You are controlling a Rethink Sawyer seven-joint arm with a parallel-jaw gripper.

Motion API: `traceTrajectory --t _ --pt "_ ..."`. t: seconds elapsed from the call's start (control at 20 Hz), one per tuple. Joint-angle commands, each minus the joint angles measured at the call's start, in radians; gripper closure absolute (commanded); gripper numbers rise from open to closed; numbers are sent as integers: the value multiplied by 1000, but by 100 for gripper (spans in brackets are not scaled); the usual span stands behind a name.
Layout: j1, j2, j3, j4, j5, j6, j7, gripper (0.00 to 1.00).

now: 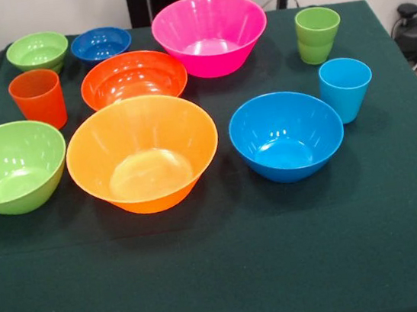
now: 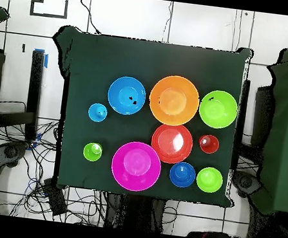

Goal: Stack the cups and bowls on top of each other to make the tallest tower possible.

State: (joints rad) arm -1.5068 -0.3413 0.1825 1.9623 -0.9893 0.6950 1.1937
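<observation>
Since only a dark fingertip of the jaws showed, at the top edge of the front view, I could not tell how they stood or whether they held anything. Nothing was stacked: all ten pieces sat upright and apart on the green worktop (image 1: 224, 277). In the front view the large orange bowl (image 1: 143, 153) lay near centre, the lime green bowl (image 1: 12, 166) at its left, the blue bowl (image 1: 286, 135) at its right. Behind stood the red-orange bowl (image 1: 134, 78) and pink bowl (image 1: 210, 34); far left, the small green bowl (image 1: 38, 52) and small dark blue bowl (image 1: 101, 43). The orange cup (image 1: 38, 98) stood left, the green cup (image 1: 318, 34) and blue cup (image 1: 346, 88) right. I judged them light, stiff, glossy plastic, likely slippery; pinching a rim wall looked the safest hold.
</observation>
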Motion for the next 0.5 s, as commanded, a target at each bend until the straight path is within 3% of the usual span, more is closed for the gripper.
traceTrajectory --t 0.05,0.25,0.5 --pt "112 155 19 -218 -68 -167 152 0" --pt "87 256 13 -291 -86 -251 142 0" --pt "81 319 -3 -335 -83 -320 132 0"
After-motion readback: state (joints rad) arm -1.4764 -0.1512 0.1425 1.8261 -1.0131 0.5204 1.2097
